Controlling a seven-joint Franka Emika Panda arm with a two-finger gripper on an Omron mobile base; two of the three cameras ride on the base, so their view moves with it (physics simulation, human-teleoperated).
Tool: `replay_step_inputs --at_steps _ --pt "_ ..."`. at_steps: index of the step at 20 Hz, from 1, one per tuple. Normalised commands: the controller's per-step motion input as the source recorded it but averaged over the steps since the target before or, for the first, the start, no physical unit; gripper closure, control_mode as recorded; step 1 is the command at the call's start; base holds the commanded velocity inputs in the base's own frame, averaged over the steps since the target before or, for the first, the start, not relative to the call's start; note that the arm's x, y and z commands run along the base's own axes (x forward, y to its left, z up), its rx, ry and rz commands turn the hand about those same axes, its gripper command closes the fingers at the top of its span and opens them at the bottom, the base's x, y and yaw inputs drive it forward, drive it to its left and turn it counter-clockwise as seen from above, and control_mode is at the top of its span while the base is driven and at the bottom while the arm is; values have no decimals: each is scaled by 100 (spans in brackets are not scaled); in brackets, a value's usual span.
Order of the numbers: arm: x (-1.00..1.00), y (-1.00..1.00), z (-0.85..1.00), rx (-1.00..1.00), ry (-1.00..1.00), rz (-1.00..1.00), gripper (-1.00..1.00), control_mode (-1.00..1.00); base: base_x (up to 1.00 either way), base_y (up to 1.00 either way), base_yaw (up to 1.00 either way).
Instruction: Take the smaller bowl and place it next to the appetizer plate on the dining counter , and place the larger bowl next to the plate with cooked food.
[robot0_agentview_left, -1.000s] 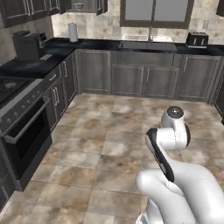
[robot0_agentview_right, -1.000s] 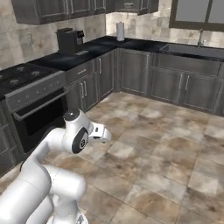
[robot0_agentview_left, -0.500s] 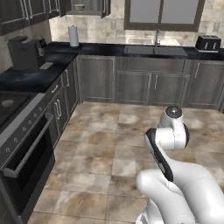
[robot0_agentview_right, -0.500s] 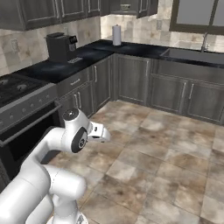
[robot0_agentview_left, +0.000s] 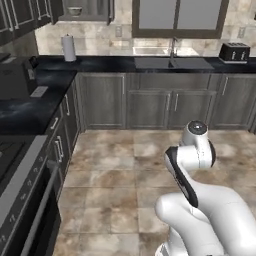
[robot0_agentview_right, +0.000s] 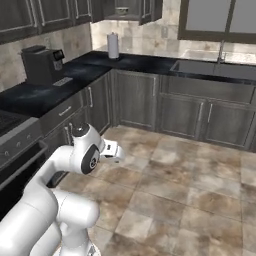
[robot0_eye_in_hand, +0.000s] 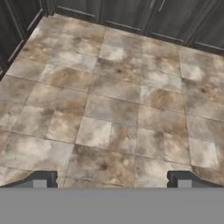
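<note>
The gripper (robot0_eye_in_hand: 111, 179) is held spread wide and empty above the tiled floor (robot0_eye_in_hand: 113, 109). A bowl can be seen in the upper wall cabinet left of the window; it is ahead of the gripper and well above it.

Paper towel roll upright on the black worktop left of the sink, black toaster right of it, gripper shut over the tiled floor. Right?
Not quite: the gripper is open. The hand view shows its two dark finger tips far apart, nothing between them, above the beige stone-tiled floor. The rest holds in the left base view: white paper towel roll upright left of the sink, black toaster to its right.
</note>
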Motion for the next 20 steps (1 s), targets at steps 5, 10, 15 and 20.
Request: replay_step_inputs --at_steps 5,10,15,20 --pt "0 0 0 0 0 0 -100 100 100 50 -9" --pt "0 0 0 0 0 0 -100 100 100 41 -2" --pt "0 0 0 0 0 0 -100 100 100 32 0" --pt "0 0 0 0 0 0 -100 100 100 21 0"
